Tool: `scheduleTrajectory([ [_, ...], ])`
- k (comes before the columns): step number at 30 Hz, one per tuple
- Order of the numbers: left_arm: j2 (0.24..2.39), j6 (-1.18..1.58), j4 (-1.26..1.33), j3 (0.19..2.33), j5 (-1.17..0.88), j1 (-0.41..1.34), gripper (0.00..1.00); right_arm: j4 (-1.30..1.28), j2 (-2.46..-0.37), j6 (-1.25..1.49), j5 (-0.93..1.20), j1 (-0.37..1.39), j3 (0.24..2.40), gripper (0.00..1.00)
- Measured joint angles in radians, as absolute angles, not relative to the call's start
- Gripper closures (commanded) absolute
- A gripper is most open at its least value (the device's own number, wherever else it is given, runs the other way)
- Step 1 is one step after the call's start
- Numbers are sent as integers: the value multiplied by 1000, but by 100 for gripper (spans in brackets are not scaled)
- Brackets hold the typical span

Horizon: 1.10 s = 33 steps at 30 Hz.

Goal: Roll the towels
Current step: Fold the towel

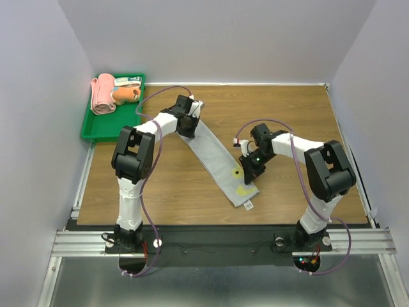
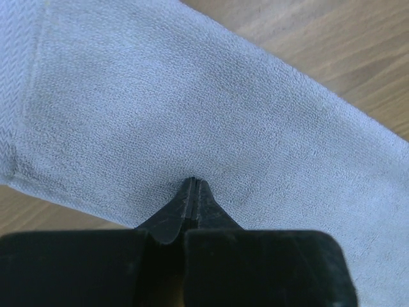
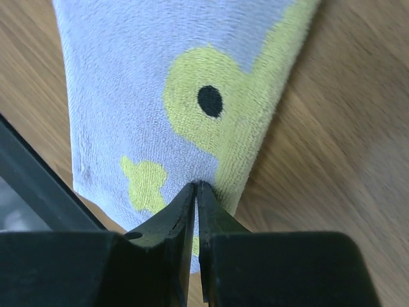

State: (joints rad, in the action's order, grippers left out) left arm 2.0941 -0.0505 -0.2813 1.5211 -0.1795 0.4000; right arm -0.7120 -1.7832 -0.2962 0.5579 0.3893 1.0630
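Note:
A long grey towel (image 1: 217, 160) with yellow-green markings lies flat as a narrow strip, running diagonally across the wooden table. My left gripper (image 1: 192, 120) is at its far upper end. There the jaws are shut, and the left gripper's tips (image 2: 193, 180) press down on plain grey towel cloth (image 2: 192, 96). My right gripper (image 1: 246, 175) is at the near lower end, shut on the towel's edge. Cloth puckers at the right gripper's tips (image 3: 197, 184), beside a yellow-green duck shape (image 3: 211, 109). The orange towel (image 1: 125, 94) lies rolled up in the green tray.
A green tray (image 1: 96, 131) sits at the far left corner of the table and holds a pink towel roll (image 1: 102, 94) beside the orange towel. A small white label (image 1: 248, 206) hangs off the grey towel's near end. White walls close in both sides.

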Motion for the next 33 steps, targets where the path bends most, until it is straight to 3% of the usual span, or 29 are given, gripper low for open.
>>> scheduleTrajectory([
  [11, 2350, -106, -336, 1921, -207, 404, 100, -615, -1966, -144, 805, 506, 1147, 82],
  [15, 2384, -139, -364, 1985, -218, 406, 93, -569, -2000, -96, 845, 552, 1177, 77],
  [16, 2382, -148, -368, 1984, -222, 405, 87, -562, -1996, -88, 841, 558, 1177, 75],
  [17, 2377, -154, -364, 1976, -224, 402, 61, -559, -1988, -84, 835, 561, 1176, 72],
  [19, 2348, -165, -360, 1942, -225, 395, 39, -553, -1955, -81, 818, 566, 1161, 66],
  [20, 2311, -160, -348, 1895, -234, 387, 15, -552, -1931, -80, 805, 568, 1150, 62],
  [21, 2284, -163, -348, 1867, -245, 379, 1, -550, -1891, -82, 785, 569, 1134, 59],
  [26, 1902, -159, -236, 1578, -303, 295, 1, -548, -1697, -80, 759, 568, 1090, 61],
  [30, 1524, -173, -97, 1426, -299, 258, 1, -521, -1610, -73, 813, 572, 1047, 67],
  [33, 1356, -213, -47, 1397, -320, 270, 1, -522, -1616, -72, 834, 592, 1007, 68],
])
